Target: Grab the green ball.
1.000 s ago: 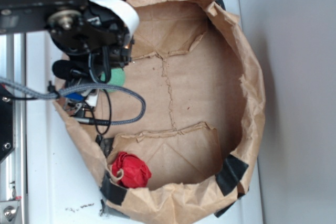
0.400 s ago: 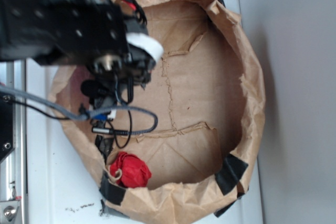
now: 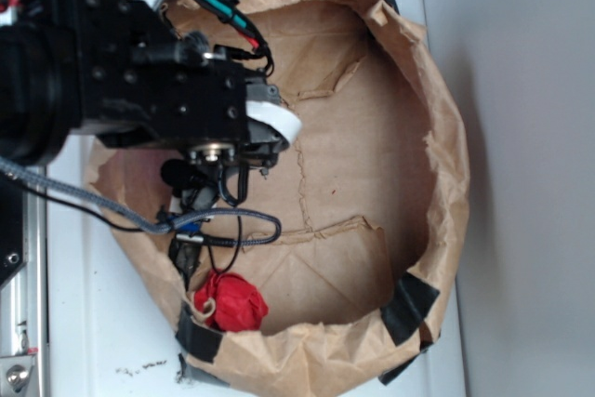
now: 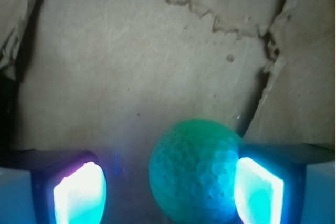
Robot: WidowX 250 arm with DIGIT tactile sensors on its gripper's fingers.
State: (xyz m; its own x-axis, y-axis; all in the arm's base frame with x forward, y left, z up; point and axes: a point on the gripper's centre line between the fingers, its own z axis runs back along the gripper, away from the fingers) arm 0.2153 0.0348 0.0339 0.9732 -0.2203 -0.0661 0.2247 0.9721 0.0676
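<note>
In the wrist view the green ball [image 4: 194, 174], dimpled and mint-coloured, lies on the brown paper floor between my gripper's [image 4: 168, 192] two glowing pads. The ball rests against the right pad [image 4: 258, 192], and a clear gap separates it from the left pad [image 4: 79, 195]. The gripper is open around the ball. In the exterior view the black arm [image 3: 139, 90] reaches low into the left part of the paper bag [image 3: 451, 137] and hides both the ball and the fingertips.
A red wrinkly lump [image 3: 230, 302] with a tan string sits at the bag's lower left corner. The bag's rolled walls rise all round, with black tape [image 3: 409, 309] at the lower right. Cables [image 3: 218, 220] hang below the arm.
The arm has swung down and rightward over the spot where the green ball showed a second ago, so the ball is now covered in the exterior view.
</note>
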